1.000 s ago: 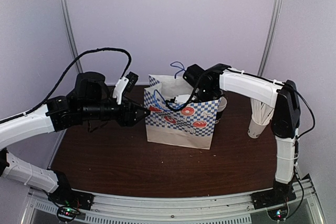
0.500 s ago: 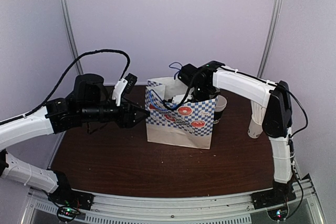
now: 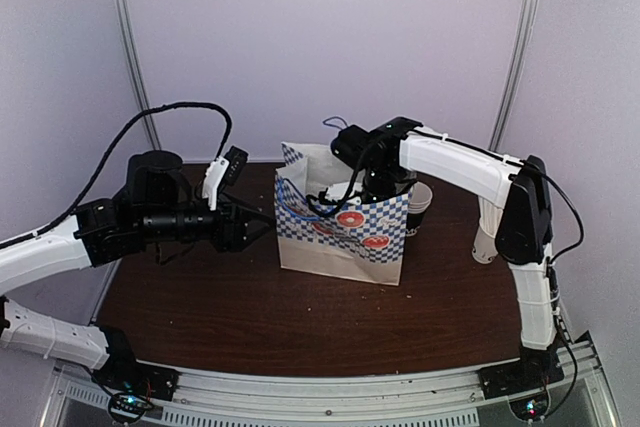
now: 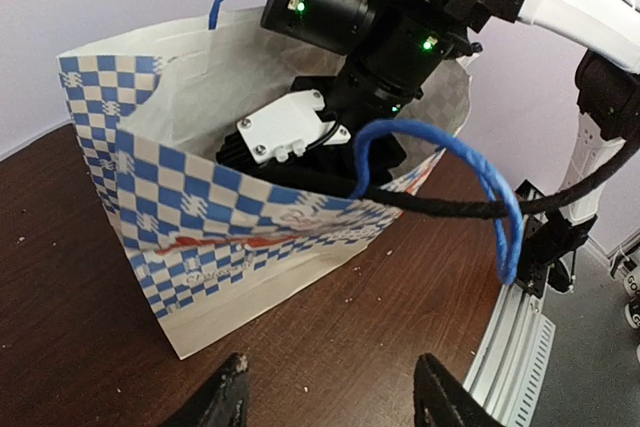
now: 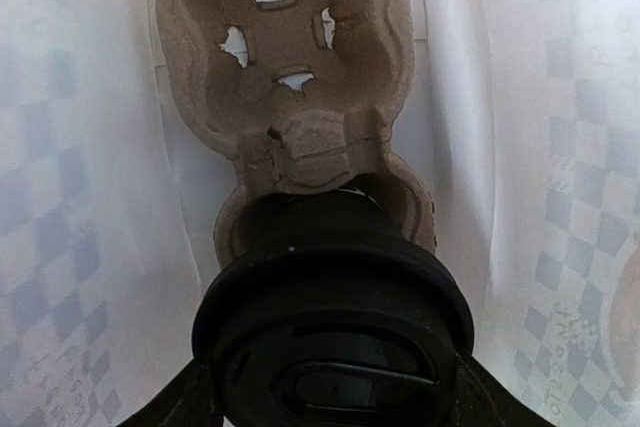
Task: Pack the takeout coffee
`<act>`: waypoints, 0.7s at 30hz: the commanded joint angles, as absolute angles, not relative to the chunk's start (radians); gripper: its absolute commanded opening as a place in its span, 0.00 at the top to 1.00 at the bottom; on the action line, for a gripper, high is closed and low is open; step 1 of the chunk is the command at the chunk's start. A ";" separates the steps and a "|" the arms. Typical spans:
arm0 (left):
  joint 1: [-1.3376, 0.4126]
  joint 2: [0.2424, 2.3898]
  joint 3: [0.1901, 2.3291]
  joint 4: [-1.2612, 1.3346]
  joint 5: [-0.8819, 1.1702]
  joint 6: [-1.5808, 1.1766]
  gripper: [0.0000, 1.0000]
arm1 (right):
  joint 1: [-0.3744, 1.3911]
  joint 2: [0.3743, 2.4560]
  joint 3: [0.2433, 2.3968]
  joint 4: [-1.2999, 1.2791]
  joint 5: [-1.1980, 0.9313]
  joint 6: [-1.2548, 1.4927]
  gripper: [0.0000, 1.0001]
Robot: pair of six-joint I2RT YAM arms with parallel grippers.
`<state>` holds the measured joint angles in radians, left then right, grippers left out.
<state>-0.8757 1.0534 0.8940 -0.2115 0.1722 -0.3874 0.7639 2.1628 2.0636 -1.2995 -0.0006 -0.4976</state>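
Note:
The takeout coffee (image 5: 333, 287), a black cup with a round black lid, is inside the blue-checked paper bag (image 3: 340, 237). Its base goes down into the near well of a brown pulp cup carrier (image 5: 290, 57) on the bag's floor. My right gripper (image 5: 333, 392) reaches down into the bag's mouth (image 3: 375, 192) and is shut on the cup, one finger on either side just below the lid. My left gripper (image 4: 330, 372) hovers open and empty over the table, just left of the bag (image 3: 262, 220) and apart from it.
The bag's blue cord handle (image 4: 500, 207) loops out over its near wall, and a black cable (image 4: 440, 209) crosses the mouth. A white cup of thin white sticks (image 3: 490, 227) stands at the right, a dark cup (image 3: 420, 202) behind the bag. Brown table (image 3: 220, 307).
My left gripper has drawn back to the left, off the bag's left edge. My right arm has shifted slightly left and stays inside the bag with the cup.

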 commanded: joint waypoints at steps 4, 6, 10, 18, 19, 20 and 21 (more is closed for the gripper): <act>-0.867 0.999 0.886 -0.184 0.157 -0.393 0.43 | 0.767 2.174 2.023 -1.424 0.061 -0.460 0.32; -0.867 0.997 0.886 -0.187 0.159 -0.395 0.43 | 0.766 2.136 2.044 -1.429 0.069 -0.451 0.29; -0.867 1.000 0.881 -0.187 0.164 -0.400 0.43 | 0.767 2.086 2.091 -1.445 0.030 -0.449 0.13; -0.867 1.007 0.885 -0.185 0.164 -0.403 0.43 | 0.769 2.035 2.109 -1.444 0.007 -0.439 0.00; -0.867 1.010 0.886 -0.184 0.163 -0.403 0.43 | 0.769 2.028 2.115 -1.445 0.003 -0.439 0.00; -0.867 1.012 0.888 -0.184 0.163 -0.403 0.43 | 0.770 2.019 2.122 -1.444 0.003 -0.439 0.00; -0.867 1.014 0.890 -0.184 0.165 -0.402 0.43 | 0.771 2.008 2.131 -1.442 0.002 -0.440 0.00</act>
<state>-0.8757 1.0065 0.8898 -0.2115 0.1677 -0.3946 0.7673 2.0766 2.0804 -1.4250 0.0158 -0.4515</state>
